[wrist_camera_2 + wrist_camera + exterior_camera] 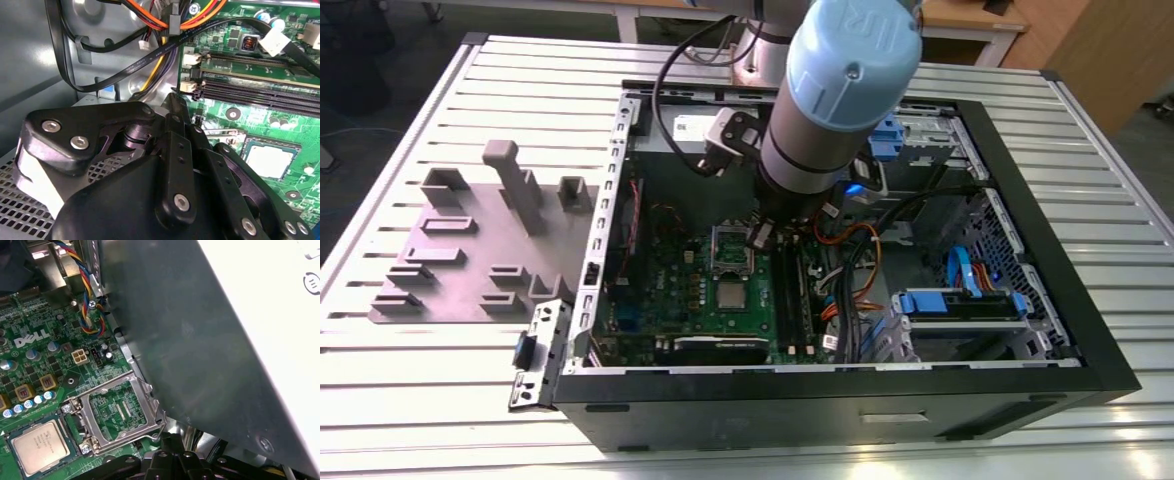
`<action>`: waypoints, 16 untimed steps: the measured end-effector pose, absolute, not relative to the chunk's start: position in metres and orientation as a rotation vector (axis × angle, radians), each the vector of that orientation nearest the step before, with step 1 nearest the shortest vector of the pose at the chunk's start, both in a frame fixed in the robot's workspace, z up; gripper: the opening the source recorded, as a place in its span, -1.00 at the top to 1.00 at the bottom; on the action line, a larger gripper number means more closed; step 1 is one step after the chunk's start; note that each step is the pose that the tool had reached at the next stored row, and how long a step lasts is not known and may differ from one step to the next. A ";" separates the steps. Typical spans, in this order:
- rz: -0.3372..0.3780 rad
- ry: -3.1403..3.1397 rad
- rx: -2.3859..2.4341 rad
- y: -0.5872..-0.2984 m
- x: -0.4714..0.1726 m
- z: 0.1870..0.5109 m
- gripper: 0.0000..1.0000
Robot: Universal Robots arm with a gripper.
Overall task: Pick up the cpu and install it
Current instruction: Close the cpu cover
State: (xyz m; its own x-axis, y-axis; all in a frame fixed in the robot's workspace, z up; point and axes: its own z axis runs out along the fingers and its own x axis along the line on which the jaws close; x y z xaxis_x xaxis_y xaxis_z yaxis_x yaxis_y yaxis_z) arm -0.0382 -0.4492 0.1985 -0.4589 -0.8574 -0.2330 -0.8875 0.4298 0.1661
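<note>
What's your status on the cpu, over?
Gripper inside the computer case, over the green board. Cpu sits in its socket; hinged metal frame open beside it. Nothing on the chip.

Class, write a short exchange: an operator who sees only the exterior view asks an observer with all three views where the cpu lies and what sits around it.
Operator: In the exterior view the arm covers part of the board. Is the cpu in the gripper?
Observer: No. In the first wrist view the cpu lies flat in its seat on the green board, apart from the gripper.
Operator: Is the metal frame closed over it?
Observer: No. The metal frame sits beside the cpu, not over it, and bare board shows through its middle.
</note>
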 end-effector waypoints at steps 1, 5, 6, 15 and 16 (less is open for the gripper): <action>0.404 2.559 -1.569 -0.449 -0.038 0.199 0.79; 0.405 2.560 -1.569 -0.449 -0.039 0.199 0.79; 0.405 2.560 -1.569 -0.449 -0.040 0.199 0.79; 0.393 2.566 -1.572 -0.449 -0.042 0.204 0.79; 0.392 2.566 -1.572 -0.449 -0.042 0.205 0.79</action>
State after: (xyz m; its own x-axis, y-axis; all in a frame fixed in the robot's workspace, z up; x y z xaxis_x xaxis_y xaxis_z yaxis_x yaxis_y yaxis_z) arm -0.0423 -0.4492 0.2047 -0.4590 -0.8598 -0.2236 -0.8874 0.4315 0.1626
